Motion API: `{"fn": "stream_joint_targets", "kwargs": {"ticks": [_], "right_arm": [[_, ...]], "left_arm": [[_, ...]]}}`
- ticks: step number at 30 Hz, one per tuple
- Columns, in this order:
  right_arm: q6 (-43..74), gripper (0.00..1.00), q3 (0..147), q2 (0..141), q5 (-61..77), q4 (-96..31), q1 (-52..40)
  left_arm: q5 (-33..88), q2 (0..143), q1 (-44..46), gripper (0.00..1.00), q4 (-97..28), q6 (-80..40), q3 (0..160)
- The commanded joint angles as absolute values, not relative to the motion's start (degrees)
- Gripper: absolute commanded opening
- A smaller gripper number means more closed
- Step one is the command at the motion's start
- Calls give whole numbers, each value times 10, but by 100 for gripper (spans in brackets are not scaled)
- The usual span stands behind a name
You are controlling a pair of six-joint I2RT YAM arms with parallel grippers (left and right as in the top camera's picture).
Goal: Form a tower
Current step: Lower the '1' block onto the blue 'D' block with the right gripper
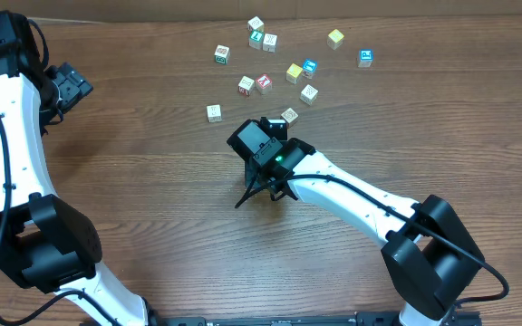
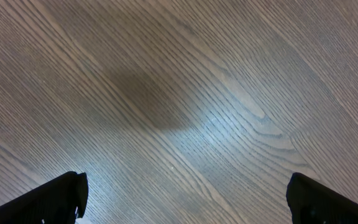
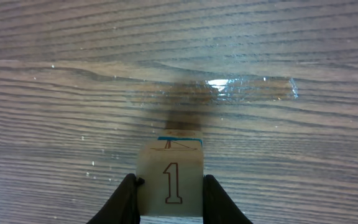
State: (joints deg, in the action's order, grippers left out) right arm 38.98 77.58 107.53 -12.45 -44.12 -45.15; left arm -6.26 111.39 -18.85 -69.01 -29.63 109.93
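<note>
In the right wrist view my right gripper (image 3: 170, 186) is shut on a pale wooden cube (image 3: 171, 177) with an outlined "1" on its near face. Just beyond it shows the blue-edged face of a second cube (image 3: 180, 142), the tower's only other visible part. I cannot tell whether the two touch. In the overhead view the right gripper (image 1: 265, 149) is at mid-table and hides both cubes. My left gripper (image 1: 66, 88) hangs at the far left, open. Its dark fingertips (image 2: 55, 199) stand wide apart over bare wood.
Several loose letter cubes lie scattered at the back of the table, from one at the left (image 1: 214, 112) to a blue-faced one at the right (image 1: 366, 58). The nearest one (image 1: 289, 116) lies just behind the right gripper. The right arm (image 1: 361, 204) crosses the front right.
</note>
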Motion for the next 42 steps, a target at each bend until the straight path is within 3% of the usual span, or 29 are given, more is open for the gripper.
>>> {"fn": "stream_joint_targets", "kwargs": {"ticks": [1,42], "right_arm": [[393,22,772,1075,-134,-438,-453],[392,29,746,1075,-135,-408,-453]], "left_arm": [[-66,1113,-187,99,-689,-293,1100],[-66,1113,-187,100,-689,-293,1100]]}}
